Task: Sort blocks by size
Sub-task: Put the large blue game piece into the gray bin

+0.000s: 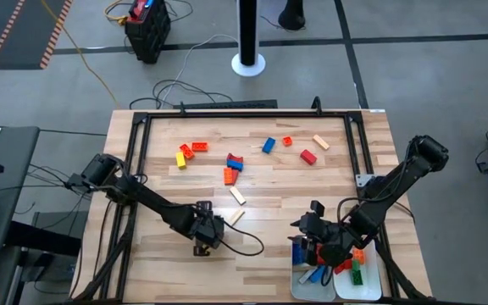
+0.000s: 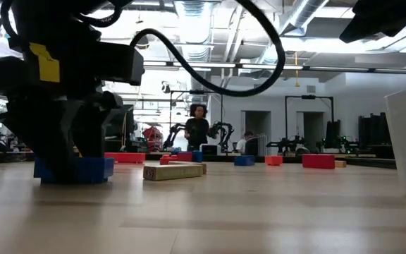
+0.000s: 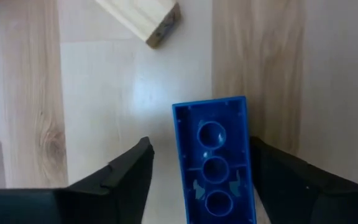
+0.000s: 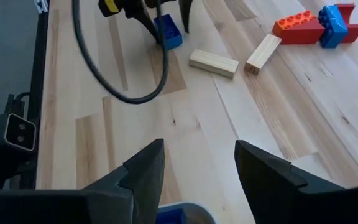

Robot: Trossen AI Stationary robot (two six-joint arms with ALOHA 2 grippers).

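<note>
A pale wooden table (image 1: 252, 191) is seen in a workshop with a grey floor. Loose blocks are scattered across its far half: a red block (image 1: 307, 157), an orange block (image 1: 230, 175) and tan blocks (image 1: 238, 196) among them. Others are already held in two white trays (image 1: 299, 286) at the near right corner.

The left gripper (image 3: 197, 168) is lowered at the near centre, its fingers spread on either side of a blue block (image 3: 215, 163) lying hollow side up on the table. No clamping contact is evident.

The right gripper (image 4: 197, 158) is released and empty, held over the trays.

The blue block is judged light, rigid and smooth-walled, so slipping is possible. A hold across its two long flat sides, at mid-length, is advised.
</note>
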